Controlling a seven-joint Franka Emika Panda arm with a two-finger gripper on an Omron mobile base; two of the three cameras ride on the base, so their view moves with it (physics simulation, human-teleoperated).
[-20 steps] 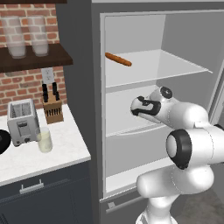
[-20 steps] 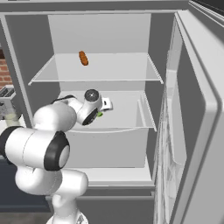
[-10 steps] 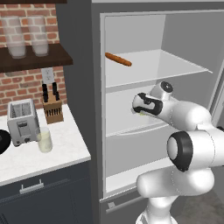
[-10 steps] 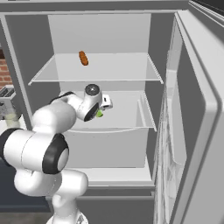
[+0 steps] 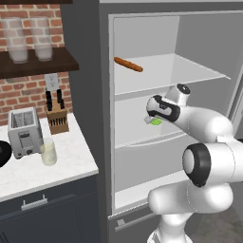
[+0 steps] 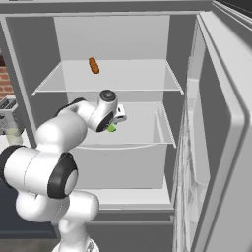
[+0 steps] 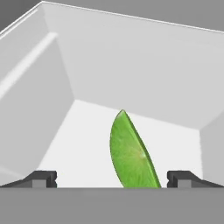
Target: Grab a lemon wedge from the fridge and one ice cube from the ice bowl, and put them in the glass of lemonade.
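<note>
the step in hand is the first pickup: fetching the lemon wedge (image 7: 131, 153) from the fridge (image 5: 90, 95), whose door stands open. the arm reaches into the middle shelf (image 6: 142, 133), and the gripper (image 7: 112, 178) hangs right at the wedge; in the hand view the jaws stand wide, 1 dark tip on each side with the green-yellow wedge upright on its edge between them, nearer the right tip and not touched by either. from the left base view the wedge peeks out just under the hand, resting on the white shelf. the orange-brown stick (image 5: 128, 64) lies on the shelf above, well apart. nothing is held yet, so the task looks barely begun. the next move, as i judge it, calls for a small push forward so the tips pass along both flat faces of the wedge, then a close across its thin width; a skewed close could tip or flick so slim a piece. the glass of lemonade (image 5: 48, 152) waits on the desk (image 5: 71, 163) beside the toaster (image 5: 23, 132).
</note>
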